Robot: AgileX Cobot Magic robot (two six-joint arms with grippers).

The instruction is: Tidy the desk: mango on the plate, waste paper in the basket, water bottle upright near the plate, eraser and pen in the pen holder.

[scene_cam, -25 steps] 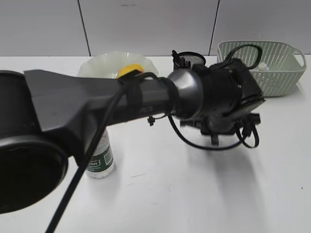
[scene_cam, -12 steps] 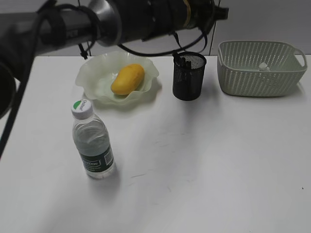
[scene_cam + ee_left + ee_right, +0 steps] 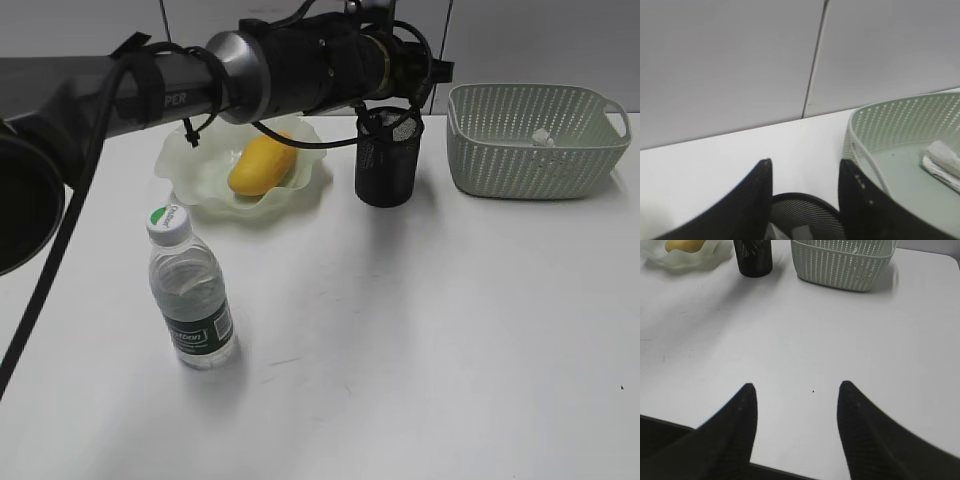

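The mango (image 3: 262,165) lies on the ruffled pale-green plate (image 3: 195,165). The water bottle (image 3: 190,295) stands upright on the desk (image 3: 420,330), in front of the plate. The waste paper (image 3: 541,136) lies in the basket (image 3: 500,165), and shows in the left wrist view (image 3: 942,160). My left gripper (image 3: 398,92) hangs just over the black pen holder (image 3: 388,170); its jaws (image 3: 805,167) are open and empty above the holder's rim (image 3: 805,210). Pale pieces lie inside the holder; I cannot tell what they are. My right gripper (image 3: 796,387) is open and empty over the desk's near part.
My left arm (image 3: 150,90) stretches from the left across the back of the desk, above the plate. The basket (image 3: 840,265) stands at the back right, beside the pen holder (image 3: 754,257). A grey panelled wall runs behind the desk.
My left arm has swung from low in front of the camera up to the back of the desk, then come down a little over the pen holder. The objects have not moved.
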